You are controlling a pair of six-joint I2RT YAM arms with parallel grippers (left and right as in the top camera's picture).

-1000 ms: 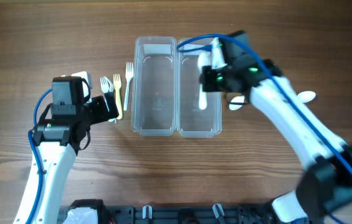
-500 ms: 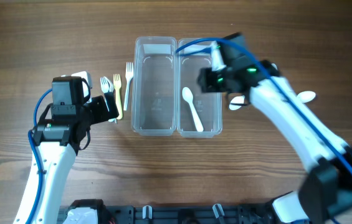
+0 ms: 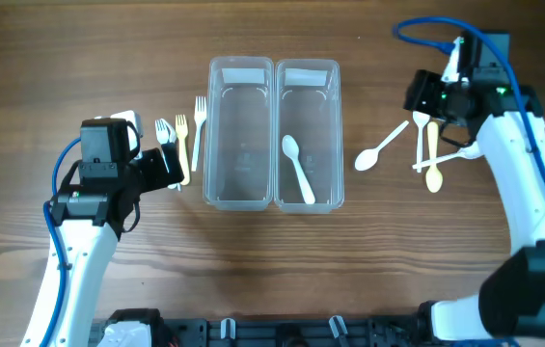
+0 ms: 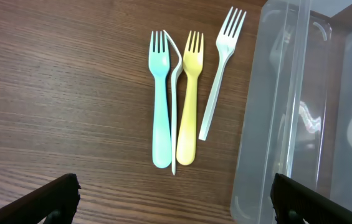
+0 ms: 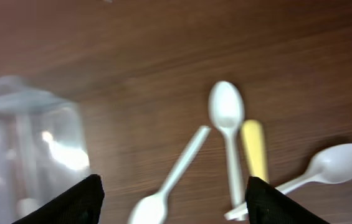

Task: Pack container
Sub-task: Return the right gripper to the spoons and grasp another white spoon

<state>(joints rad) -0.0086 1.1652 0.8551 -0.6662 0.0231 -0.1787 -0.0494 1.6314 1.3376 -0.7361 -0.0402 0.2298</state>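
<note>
Two clear containers stand side by side, the left one (image 3: 240,72) bare and the right one (image 3: 308,72) holding a white spoon (image 3: 298,169). Several forks (image 3: 183,140) lie left of them: teal (image 4: 161,106), yellow (image 4: 190,106) and white (image 4: 219,74). My left gripper (image 3: 171,172) hovers open just in front of the forks (image 4: 172,199), with nothing between its fingers. Several spoons (image 3: 426,149) lie right of the containers. My right gripper (image 3: 426,96) is open above them (image 5: 172,199) and holds nothing.
In the right wrist view, a white spoon (image 5: 227,124), a yellow handle (image 5: 254,152) and two more white spoons (image 5: 337,163) lie close together. The right container's corner (image 5: 32,143) shows at the left edge. Brown wooden tabletop (image 3: 79,58) surrounds everything.
My right gripper opened and let the white spoon drop into the right container. It then swung right, from above the container to above the loose spoons. The left arm stayed still.
</note>
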